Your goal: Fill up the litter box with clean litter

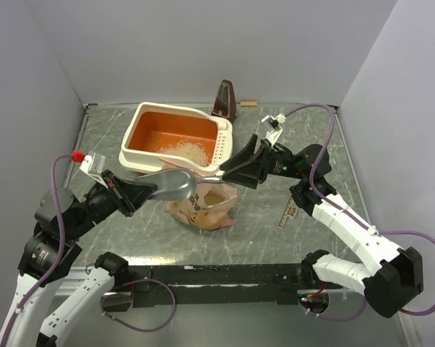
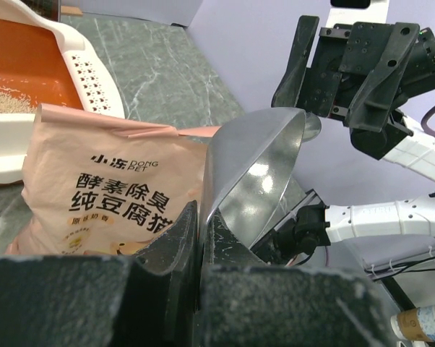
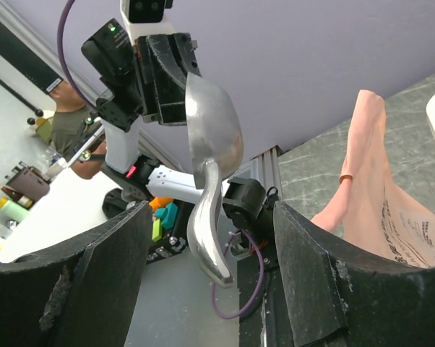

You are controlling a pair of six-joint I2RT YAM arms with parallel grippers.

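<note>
**Scoop in the air over bag, some litter in box**

Nearest, at the front edge of the table (image 1: 261,231): both arm bases, side by side

Just beyond, on the left: left gripper (image 2: 200,224), clamped tight on the edge of the bowl of a metal scoop (image 1: 178,184). Scoop clear of the table, bowl on the left, handle pointing right

Under the scoop: tan printed bag (image 1: 203,208), crumpled, standing on the table with its top open

To the right of the scoop: right gripper (image 3: 210,213), fingers wide apart, the end of the handle in the gap between them. No contact with either finger so far as visible in the wrist view, so no grip there

Behind the bag: box (image 1: 222,141), cream outside and orange inside, slotted rim on its right side. Close to the bag, touching or just apart, cannot tell which

Inside the box: litter (image 1: 187,150), a loose pale heap toward the near right part of the orange floor, covering only part of it

Farthest, by the back wall: a dark pyramid (image 1: 225,100) behind the box's right corner, and a small wood piece (image 1: 248,103) just to its right
</note>
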